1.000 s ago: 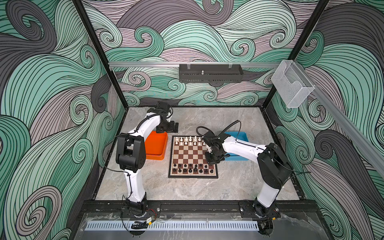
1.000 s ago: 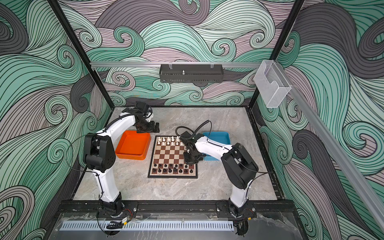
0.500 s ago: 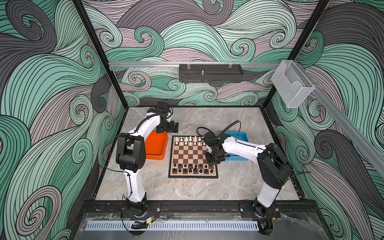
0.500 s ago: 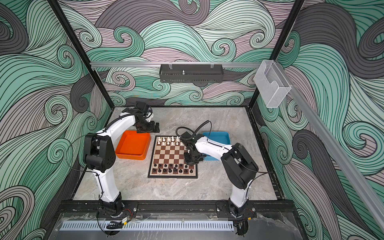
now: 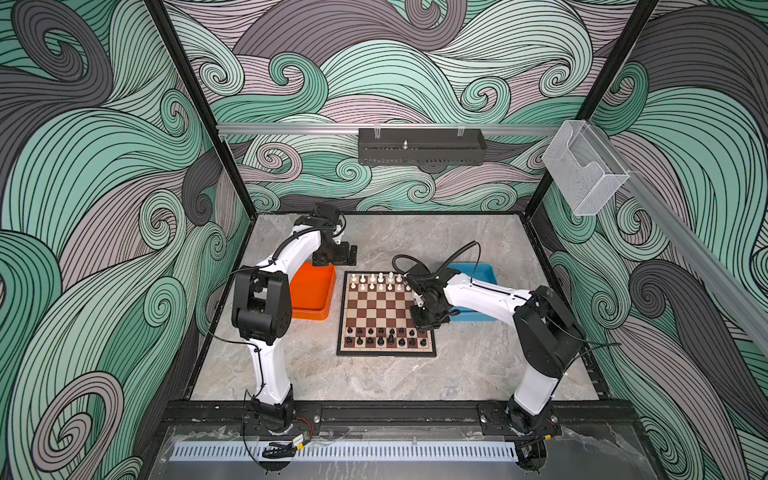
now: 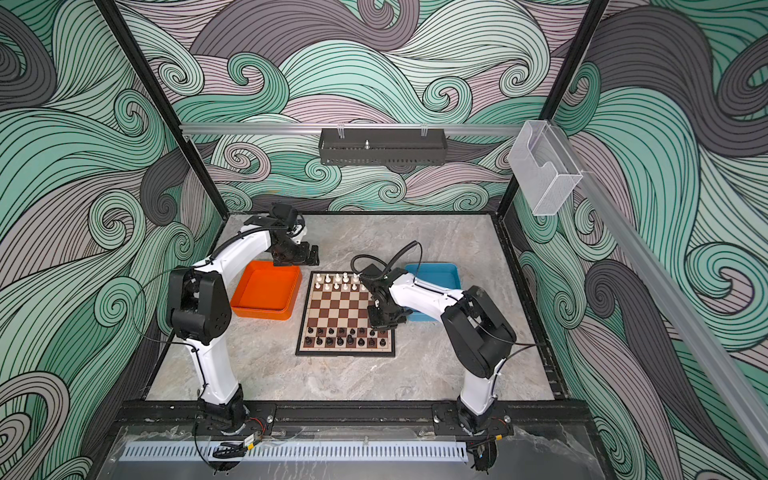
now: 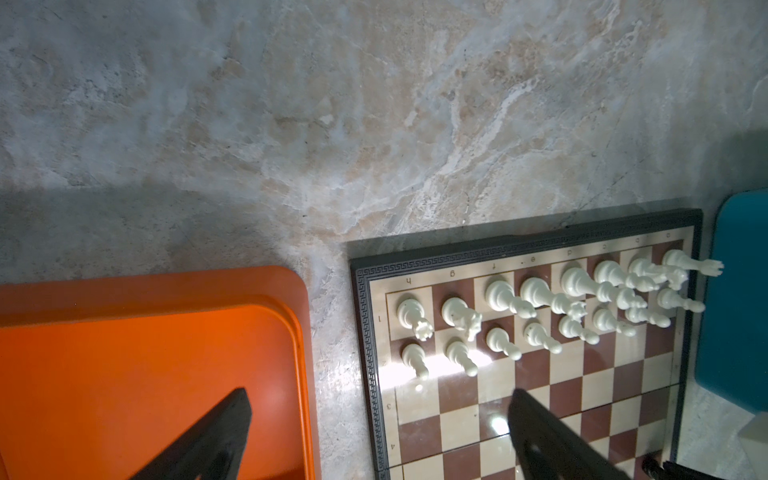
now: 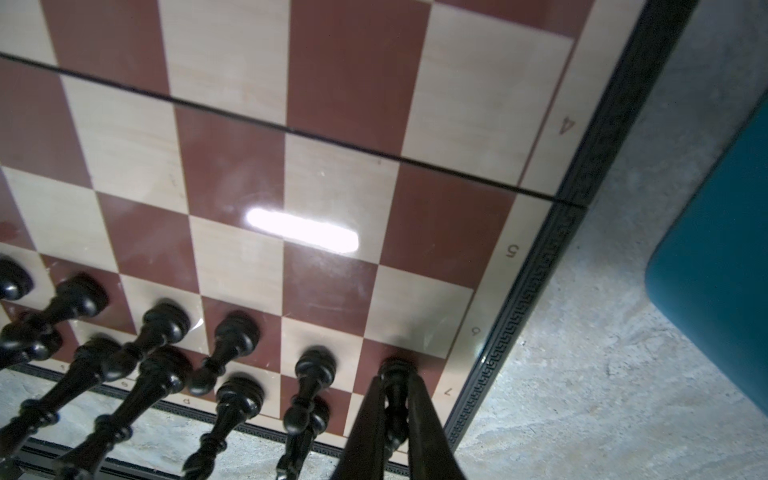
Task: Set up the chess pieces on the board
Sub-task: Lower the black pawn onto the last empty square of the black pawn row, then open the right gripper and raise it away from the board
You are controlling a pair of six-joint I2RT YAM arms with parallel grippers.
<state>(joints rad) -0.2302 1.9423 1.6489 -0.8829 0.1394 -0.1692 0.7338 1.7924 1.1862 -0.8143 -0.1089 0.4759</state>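
Observation:
The board lies mid-table. White chess pieces fill its two far rows and black ones its two near rows. My right gripper is shut on a black pawn. The pawn stands upright, with its base at the brown square by the board's right edge, in the second row from the front. My left gripper hangs open and empty over the gap between the orange tray and the board's far left corner.
An orange tray sits left of the board, nothing showing in it. A blue tray sits to the right, partly under my right arm. Marble table top shows around them, with cage walls on three sides.

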